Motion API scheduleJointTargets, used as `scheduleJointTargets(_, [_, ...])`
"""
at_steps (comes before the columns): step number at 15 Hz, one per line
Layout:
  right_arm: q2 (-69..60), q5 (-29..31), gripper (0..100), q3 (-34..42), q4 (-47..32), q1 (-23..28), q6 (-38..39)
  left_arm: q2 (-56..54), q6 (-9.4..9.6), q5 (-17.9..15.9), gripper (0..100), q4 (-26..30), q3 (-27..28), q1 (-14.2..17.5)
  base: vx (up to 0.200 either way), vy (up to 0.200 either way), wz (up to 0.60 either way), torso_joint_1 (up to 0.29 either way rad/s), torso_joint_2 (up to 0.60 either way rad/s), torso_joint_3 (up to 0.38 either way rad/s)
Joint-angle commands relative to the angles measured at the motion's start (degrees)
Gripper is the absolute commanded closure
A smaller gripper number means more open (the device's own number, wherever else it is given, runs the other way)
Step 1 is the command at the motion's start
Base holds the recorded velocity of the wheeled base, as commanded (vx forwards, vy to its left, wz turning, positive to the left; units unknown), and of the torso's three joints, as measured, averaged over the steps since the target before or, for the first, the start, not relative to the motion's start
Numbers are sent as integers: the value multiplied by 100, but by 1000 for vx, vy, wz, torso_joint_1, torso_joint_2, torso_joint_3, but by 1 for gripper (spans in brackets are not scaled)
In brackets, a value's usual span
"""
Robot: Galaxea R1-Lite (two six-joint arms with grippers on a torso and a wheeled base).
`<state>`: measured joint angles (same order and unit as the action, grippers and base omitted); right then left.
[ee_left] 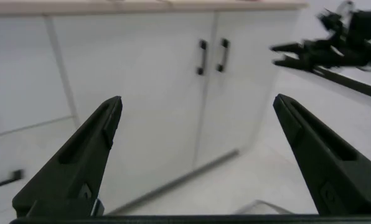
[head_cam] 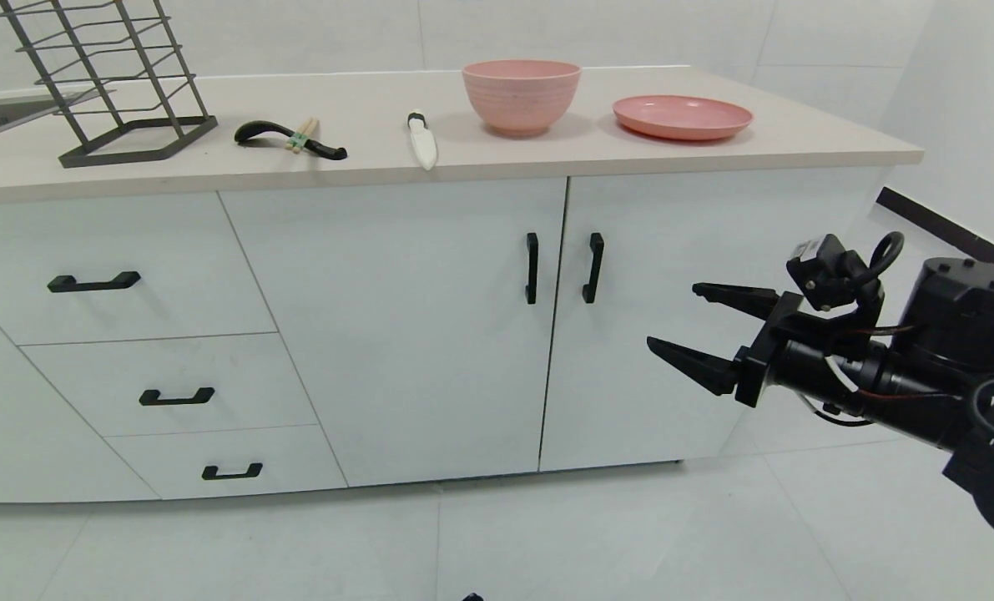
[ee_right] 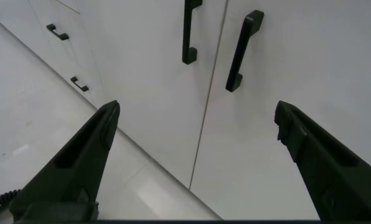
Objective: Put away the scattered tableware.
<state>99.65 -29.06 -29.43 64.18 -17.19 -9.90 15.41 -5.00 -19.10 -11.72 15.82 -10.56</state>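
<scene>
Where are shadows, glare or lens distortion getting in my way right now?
Head view: even light, only faint shadows under the pink bowl and pink plate on the countertop, no glare; cabinet lines bow slightly near the drawers. Right wrist view: a mild sheen on the floor below the cabinet doors. Left wrist view: no glare visible.

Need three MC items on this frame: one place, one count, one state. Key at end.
1. Where is the pink plate? A) in the rack B) on the counter, right of the pink bowl C) on the floor
2. How many drawer handles show? A) two B) three C) five
3. The right gripper is: A) shut on the plate B) shut on a spoon C) open, empty
Key: B, it lies beside the bowl; B, one per drawer; C, jaws apart, nothing between.
</scene>
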Motion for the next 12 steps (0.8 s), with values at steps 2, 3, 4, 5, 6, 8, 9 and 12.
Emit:
scheduleJointTargets(2, [-77,-3,0,25,-2,-4,-3,1553,-54,-726,0,-33,96,-676,0,0,0,0,0,0])
scheduleJointTargets(3, [-77,-3,0,25,-2,-4,-3,1940,-19,-911,0,-68,149,-816,0,0,0,0,0,0])
scheduleJointTargets(4, [-77,-3,0,34,-2,-4,-3,2177,8,-999,0,-129,211,-913,0,0,0,0,0,0])
scheduleJointTargets(5, [-77,-3,0,16,-2,-4,-3,2792,280,-1060,0,-428,351,-1106,0,0,0,0,0,0])
scheduleJointTargets(6, [-77,-3,0,7,-2,-4,-3,3179,579,-1069,0,-674,430,-1177,0,0,0,0,0,0])
scheduleJointTargets(8, [-59,-12,0,-28,6,5,-3,4110,1300,-1043,0,-1043,712,-1212,0,0,0,0,0,0])
scheduleJointTargets(9, [-51,-3,0,-2,6,-4,-3,4392,1511,-1043,0,-1061,879,-1212,0,0,0,0,0,0])
scheduleJointTargets(12, [-103,-3,0,34,6,23,-12,4831,1651,-1060,0,-1078,1142,-1247,0,0,0,0,0,0])
